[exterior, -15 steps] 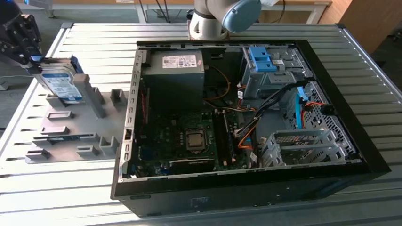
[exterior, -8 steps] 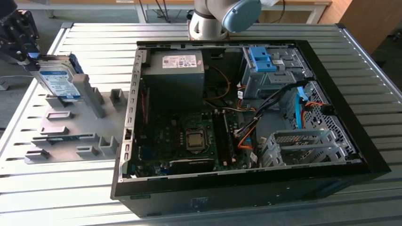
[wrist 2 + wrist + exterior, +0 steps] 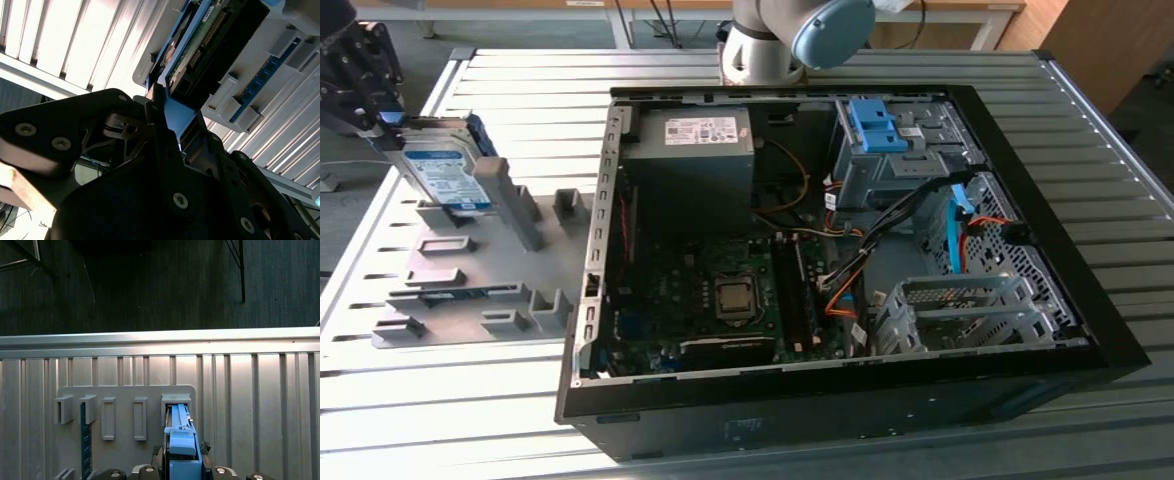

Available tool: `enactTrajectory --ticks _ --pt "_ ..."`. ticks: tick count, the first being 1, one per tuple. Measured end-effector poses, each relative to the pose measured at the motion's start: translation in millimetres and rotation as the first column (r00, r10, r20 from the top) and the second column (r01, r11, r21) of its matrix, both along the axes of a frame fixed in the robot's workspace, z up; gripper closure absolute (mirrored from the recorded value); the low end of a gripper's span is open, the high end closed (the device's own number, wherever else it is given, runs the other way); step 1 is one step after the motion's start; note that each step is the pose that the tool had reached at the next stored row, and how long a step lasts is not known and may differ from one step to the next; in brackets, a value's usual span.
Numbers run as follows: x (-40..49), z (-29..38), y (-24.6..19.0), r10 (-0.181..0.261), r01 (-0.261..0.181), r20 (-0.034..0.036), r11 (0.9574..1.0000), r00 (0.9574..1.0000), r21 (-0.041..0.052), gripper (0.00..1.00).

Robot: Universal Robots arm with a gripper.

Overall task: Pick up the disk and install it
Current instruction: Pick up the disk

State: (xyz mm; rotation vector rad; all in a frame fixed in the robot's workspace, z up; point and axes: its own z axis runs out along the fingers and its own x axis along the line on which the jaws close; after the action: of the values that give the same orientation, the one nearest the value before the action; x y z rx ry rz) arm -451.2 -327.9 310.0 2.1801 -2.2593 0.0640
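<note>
Pincer (image 3: pixel 384 128) clamped on blue rail at top edge of disk (image 3: pixel 447 178); disk upright at slot of grey holder (image 3: pixel 467 295) on counter (image 3: pixel 534 80), toward exterior view's left of open computer case (image 3: pixel 1067 250)

In the exterior view we lose part of the black end effector (image 3: pixel 387 122) past the picture's edge, and it hides the top of the silver disk with blue rails (image 3: pixel 447 180). In the second wrist view its body covers the disk's near end.
</note>
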Motion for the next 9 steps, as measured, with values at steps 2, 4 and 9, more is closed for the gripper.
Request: enactTrajectory --ticks 2,4,9 --pt "0.0 -0.3 0.0 0.000 0.000 0.0003 1.0000 1.0000 0.0001 0.63" --pt "0.0 -0.5 0.0 0.000 0.000 0.0003 1.0000 1.0000 0.0000 0.62" --pt "0.0 -3.2 0.0 0.000 0.000 0.0022 1.0000 1.0000 0.0001 0.56"
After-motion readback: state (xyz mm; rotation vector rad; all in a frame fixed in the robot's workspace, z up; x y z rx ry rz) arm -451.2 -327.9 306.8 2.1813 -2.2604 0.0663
